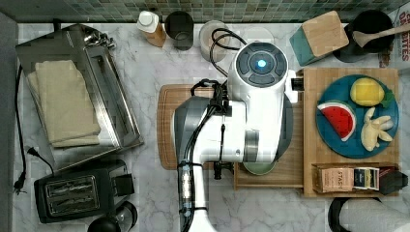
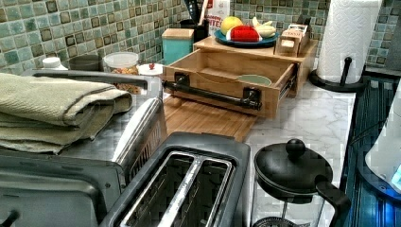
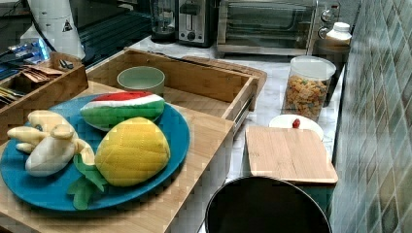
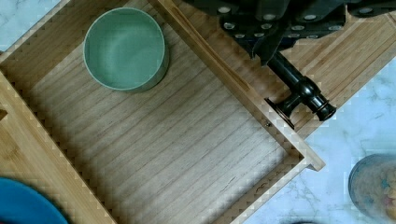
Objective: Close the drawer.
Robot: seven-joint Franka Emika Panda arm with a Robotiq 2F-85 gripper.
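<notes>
Your drawer (image 2: 222,80) stands pulled out from the wooden box (image 2: 279,53) that carries the blue plate (image 3: 29,189), reaching over the cutting board (image 2: 203,120) on the marble counter (image 2: 312,118). Inside it a green bowl (image 4: 125,49) sits in a corner near the front wall. Your gripper (image 4: 268,35) hangs right over the black bar handle (image 4: 299,91); whether its fingers are apart or clamped on the bar, you cannot tell. In the top view the arm (image 1: 241,116) covers most of the drawer.

The drawer (image 2: 222,80) stands pulled out, with only a green bowl (image 2: 254,79) inside. Bare cutting board (image 2: 208,119) lies before its handle (image 2: 211,94), the toaster (image 2: 184,189) well apart.
</notes>
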